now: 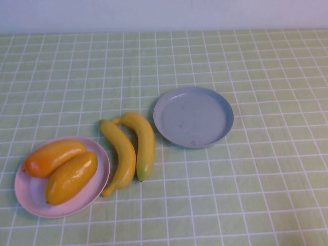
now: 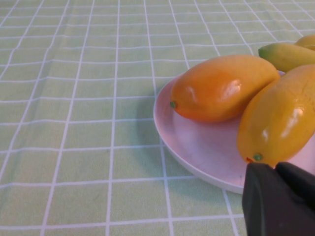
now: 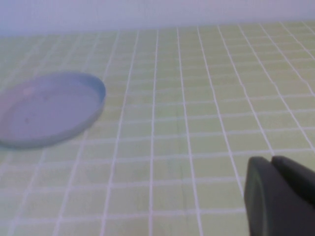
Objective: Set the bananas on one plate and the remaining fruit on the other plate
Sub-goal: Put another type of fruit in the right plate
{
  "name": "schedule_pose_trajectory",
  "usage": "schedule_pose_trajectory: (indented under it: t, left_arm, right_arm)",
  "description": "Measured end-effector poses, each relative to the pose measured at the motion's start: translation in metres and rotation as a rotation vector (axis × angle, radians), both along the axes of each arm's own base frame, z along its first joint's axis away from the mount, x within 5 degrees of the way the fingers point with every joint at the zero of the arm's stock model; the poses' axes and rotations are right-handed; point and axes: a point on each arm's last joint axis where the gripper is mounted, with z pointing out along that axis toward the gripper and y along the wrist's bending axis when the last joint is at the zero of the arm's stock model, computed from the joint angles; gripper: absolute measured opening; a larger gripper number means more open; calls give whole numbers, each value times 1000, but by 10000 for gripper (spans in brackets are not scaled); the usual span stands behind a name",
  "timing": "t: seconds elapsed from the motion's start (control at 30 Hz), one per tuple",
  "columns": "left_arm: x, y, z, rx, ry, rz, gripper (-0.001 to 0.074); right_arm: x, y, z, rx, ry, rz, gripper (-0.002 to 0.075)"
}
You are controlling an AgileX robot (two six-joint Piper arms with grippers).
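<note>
Two mangoes (image 1: 61, 170) fill the pink plate (image 1: 32, 192) lower left; two bananas (image 1: 129, 148) lie mid-frame beside the bare grey plate (image 1: 193, 117). Left gripper (image 2: 276, 168) and right gripper (image 3: 272, 160) fingers closed, empty.

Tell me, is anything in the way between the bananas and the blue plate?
No. The bananas lie on the cloth right beside the grey-blue plate, with only bare tablecloth between. The left gripper and right gripper hang shut, away from them.

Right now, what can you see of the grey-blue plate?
The grey-blue plate is round and shallow with a raised rim, matte and plastic-looking, with a few faint specks inside. It lies flat and empty on the green checked tablecloth, right of the bananas. The nearer banana's upper end comes close to its rim; whether they touch is unclear.
</note>
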Motion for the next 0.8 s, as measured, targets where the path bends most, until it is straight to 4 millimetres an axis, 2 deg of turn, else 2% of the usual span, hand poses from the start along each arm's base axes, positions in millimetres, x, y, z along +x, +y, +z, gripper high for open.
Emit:
schedule_pose_trajectory:
  t: [0.23,0.4,0.57,0.7,0.8]
  left_arm:
    - [0,0,0,0,0,0,4]
    - [0,0,0,0,0,0,4]
    - [0,0,0,0,0,0,4]
    - [0,0,0,0,0,0,4]
    - [0,0,0,0,0,0,4]
  right_arm:
    - [2,-3,22,352,-196,-59,-15]
    - [2,-5,26,520,-227,-88,-15]
    - [1,2,25,649,-131,-41,-15]
    - [2,13,47,648,16,49,-15]
    - [11,22,64,586,179,103,-15]
